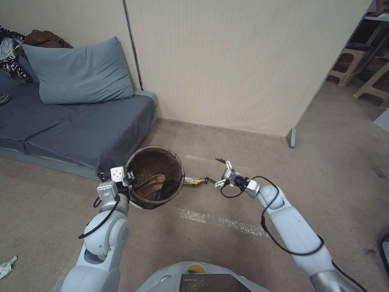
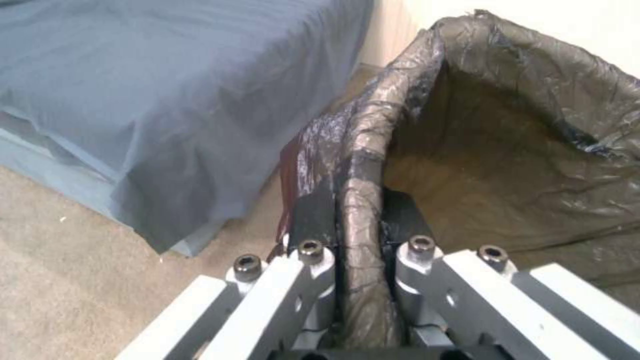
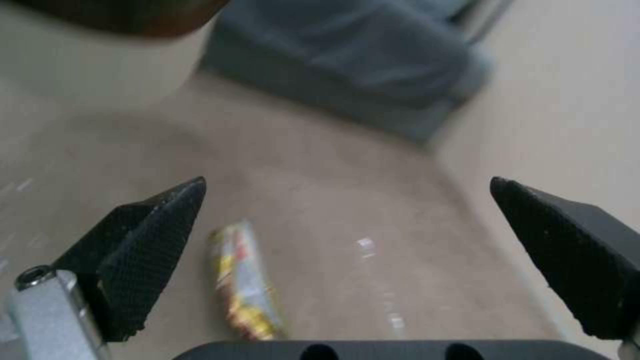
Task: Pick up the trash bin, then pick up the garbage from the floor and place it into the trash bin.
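Observation:
The trash bin (image 1: 170,162), white with a dark brown liner, is held just off the floor (image 1: 251,134) beside the sofa. My left gripper (image 1: 129,177) is shut on its left rim; in the left wrist view the gripper (image 2: 360,210) pinches the lined rim (image 2: 363,150) of the trash bin. Crumpled brown paper (image 1: 152,184) lies inside. A yellow and red snack wrapper (image 1: 194,181) lies on the carpet just right of the bin. My right gripper (image 1: 213,170) hangs open low over its right end. In the right wrist view the gripper (image 3: 347,186) stands wide apart above the wrapper (image 3: 243,280).
A low sofa (image 1: 81,125) with a blue-grey cover and pillow (image 1: 81,73) stands left of the bin. A beige wall panel (image 1: 227,61) runs behind. A white tissue (image 1: 7,265) lies at the lower left. Pale tape (image 1: 219,219) crosses the carpet. Plastic stools (image 1: 348,61) stand far right.

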Robot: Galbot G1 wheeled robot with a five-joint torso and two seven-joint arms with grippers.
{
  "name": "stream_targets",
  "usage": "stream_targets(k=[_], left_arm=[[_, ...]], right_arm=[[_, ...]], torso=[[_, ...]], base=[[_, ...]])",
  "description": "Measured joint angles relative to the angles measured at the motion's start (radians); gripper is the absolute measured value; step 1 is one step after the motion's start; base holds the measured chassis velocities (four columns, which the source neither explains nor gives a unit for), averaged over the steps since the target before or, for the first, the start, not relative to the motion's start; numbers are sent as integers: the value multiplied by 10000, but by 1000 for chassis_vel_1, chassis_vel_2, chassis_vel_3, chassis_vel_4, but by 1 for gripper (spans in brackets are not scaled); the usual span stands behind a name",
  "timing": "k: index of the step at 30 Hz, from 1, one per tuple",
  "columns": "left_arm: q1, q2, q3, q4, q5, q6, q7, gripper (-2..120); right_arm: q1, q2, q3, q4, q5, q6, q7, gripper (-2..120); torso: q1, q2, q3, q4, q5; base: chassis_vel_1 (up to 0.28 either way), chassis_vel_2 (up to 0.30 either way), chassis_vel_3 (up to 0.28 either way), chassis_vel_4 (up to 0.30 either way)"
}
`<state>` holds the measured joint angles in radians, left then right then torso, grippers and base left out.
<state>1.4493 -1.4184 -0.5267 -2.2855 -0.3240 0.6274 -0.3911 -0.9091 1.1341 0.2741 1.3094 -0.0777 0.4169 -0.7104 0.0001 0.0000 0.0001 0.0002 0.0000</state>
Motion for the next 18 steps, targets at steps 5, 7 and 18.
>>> stream_targets(k=[5,7,18], left_arm=[[-79,14,-56,-2,-2,0,-6,5],[-84,10,-60,-2,-1,1,-7,5],[-36,-110,-36,30,122,4,-8,5]], right_arm=[[860,237,-674,-976,-641,-328,-920,100],[1056,313,-830,-1167,-829,-418,-1154,100],[2657,1227,-2026,-3022,-2047,-406,-2209,100]], torso=[[0,0,1,-1,1],[0,0,0,-1,2],[0,0,0,0,-2]], base=[[0,0,0,0],[0,0,0,0],[0,0,0,0]])
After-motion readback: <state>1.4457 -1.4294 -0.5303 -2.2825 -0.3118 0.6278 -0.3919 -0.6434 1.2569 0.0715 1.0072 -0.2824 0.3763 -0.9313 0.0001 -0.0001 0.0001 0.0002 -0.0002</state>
